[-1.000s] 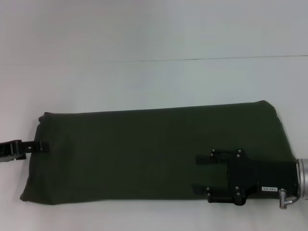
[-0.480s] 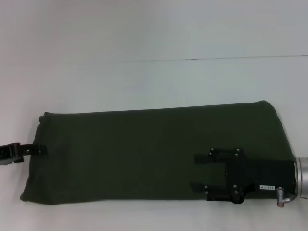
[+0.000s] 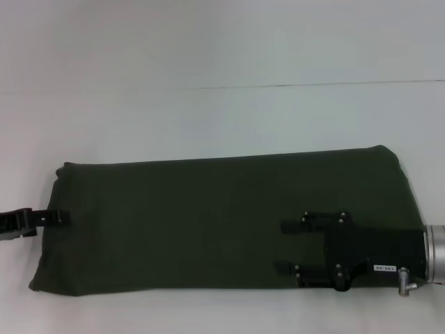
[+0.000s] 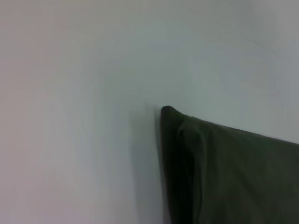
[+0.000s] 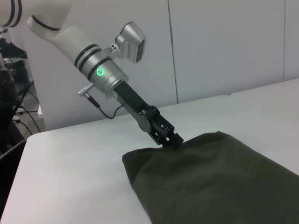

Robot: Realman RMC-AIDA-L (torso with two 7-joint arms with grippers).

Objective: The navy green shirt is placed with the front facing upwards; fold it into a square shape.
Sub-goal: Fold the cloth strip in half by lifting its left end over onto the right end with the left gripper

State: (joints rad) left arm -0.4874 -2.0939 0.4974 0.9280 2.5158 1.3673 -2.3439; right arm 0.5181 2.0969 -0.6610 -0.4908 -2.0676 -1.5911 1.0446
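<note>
While the navy green shirt (image 3: 222,223) lies unmoved, right claw (image 3: 286,246) wide – slid nearer, left claw (image 3: 61,218) grip unclear.

head view overhead, wrist views low, sharing the shirt (image 3: 222,223) edge

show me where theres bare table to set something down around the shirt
Bare table spans the whole far side beyond the shirt. A thin strip runs along its near edge. The ends are crowded: the left gripper at the left edge, the right gripper, open, over the right part.
</note>
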